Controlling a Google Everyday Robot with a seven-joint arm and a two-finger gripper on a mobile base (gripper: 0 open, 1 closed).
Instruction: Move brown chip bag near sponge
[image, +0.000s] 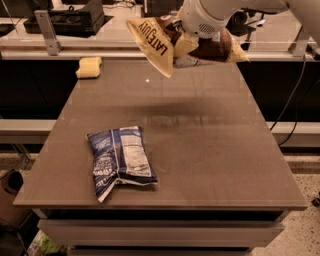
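Gripper (186, 46) is at top centre of the frame, above the far edge of the table (215, 155). It is pinching the brown chip bag (212, 49) in the middle, and a cream finger (184, 44) is pressed on the bag's front. The bag is off the surface and lies sideways. Its cream end with dark lettering hangs down-left, and the other cream end pokes out to the right of the white arm (205, 17). The bag's shadow (170, 107) falls on the tabletop below it, in the far half.

The sponge (89, 67) sits at the table's far-left corner, upper left of the frame, close to both edges. It is to the left of the bag and lower, and they are apart with bare tabletop between them. The blue snack bag (120, 161) lies flat at lower left, near the front edge and well apart from both the sponge and the held bag. The right half of the table is bare surface out to the right and front edges.

The surface is flat matte grey-brown with a faint sheen and a tiny white speck (147, 80) near the far side. Behind the table there is a light counter with a metal post (47, 32) and dark equipment (75, 20) at upper left. A black cable (295, 100) hangs at right. The speckled floor (305, 235) shows at lower right.
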